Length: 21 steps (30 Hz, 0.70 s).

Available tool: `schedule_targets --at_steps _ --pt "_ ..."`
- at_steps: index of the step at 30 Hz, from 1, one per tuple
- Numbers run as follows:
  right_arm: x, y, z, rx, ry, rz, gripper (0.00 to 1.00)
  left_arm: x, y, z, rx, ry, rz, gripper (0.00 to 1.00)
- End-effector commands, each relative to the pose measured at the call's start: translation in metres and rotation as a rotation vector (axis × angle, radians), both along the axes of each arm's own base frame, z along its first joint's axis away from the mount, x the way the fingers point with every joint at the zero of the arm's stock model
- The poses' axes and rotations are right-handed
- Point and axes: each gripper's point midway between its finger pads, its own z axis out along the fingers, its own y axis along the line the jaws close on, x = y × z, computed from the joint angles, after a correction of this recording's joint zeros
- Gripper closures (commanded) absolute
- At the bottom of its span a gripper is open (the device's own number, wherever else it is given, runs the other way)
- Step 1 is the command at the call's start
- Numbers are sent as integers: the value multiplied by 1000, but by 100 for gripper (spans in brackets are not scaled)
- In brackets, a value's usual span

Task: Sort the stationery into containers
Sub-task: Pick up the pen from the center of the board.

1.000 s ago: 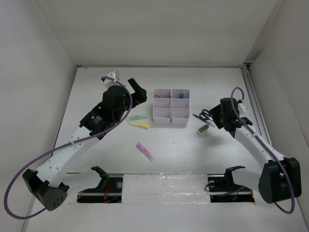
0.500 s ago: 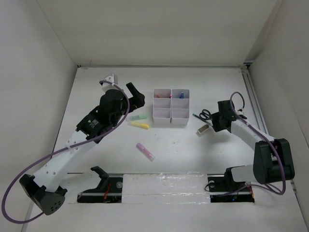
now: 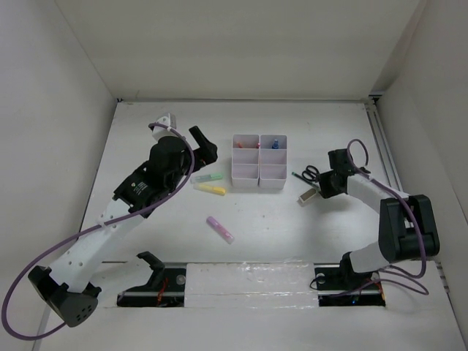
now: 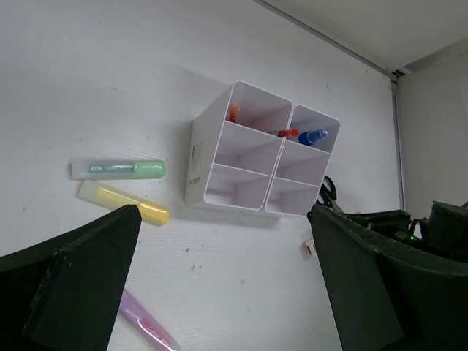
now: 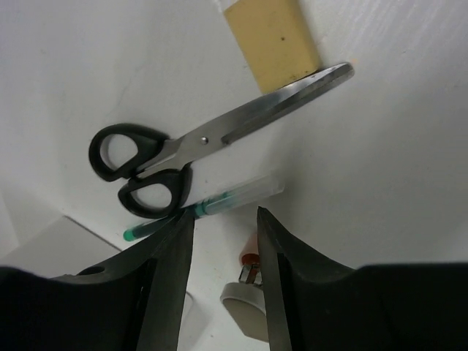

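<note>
Progress: we judge the sort barely begun, with three small pieces in the organiser tray (image 4: 199,162) and seven out on the surface (image 3: 278,219).
Done: a red piece (image 4: 233,113) and a blue piece (image 4: 312,136) stand in the two far compartments. A thin red pen (image 4: 287,133) shows at the partition between them, and we cannot tell which side holds it. The four nearer compartments look empty to us.
Left to sort, left of tray: the green highlighter (image 3: 210,178) and yellow highlighter (image 3: 212,189) lie close together. The pink highlighter (image 3: 219,229) lies apart, nearer the arm bases.
Left to sort, right of tray: scissors (image 5: 205,142), eraser (image 5: 272,40), a green-tipped pen (image 5: 205,208) and an orange-and-white piece lie clustered.
Look of the cluster: the scissors have black handles and shut blades, their tip touching the beige eraser block. The pen has a clear cap and lies just beside the handles.
Right gripper (image 5: 223,219): low over the pen, jaws partly apart, and we see the orange-and-white piece between them. The pen lies just past the fingertips.
Left gripper (image 3: 205,144): spread wide and empty, raised to the left of the tray.
</note>
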Motion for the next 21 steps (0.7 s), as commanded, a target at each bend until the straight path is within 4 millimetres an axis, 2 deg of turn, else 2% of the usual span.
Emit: schedule_targets --at_steps 1,11,12,14,16,19,21 --pt "9 -2 5 24 6 -29 54 0 5 9 -23 -24 22 0" --pt "16 -11 -2 24 48 -66 55 -2 6 10 -23 -24 22 0" --pt "9 -10 -8 25 87 -53 55 -2 6 10 -23 -24 22 0" --pt "12 -14 -10 38 113 -61 55 -4 10 19 -22 -28 30 0" --pt "4 -15 -15 51 170 -57 59 -3 13 26 -23 -42 48 0" --pt "2 -15 -17 49 207 -58 60 -4 14 41 -40 -63 48 0" --pt "2 -13 -17 60 217 -54 60 0 11 41 -33 -55 48 0"
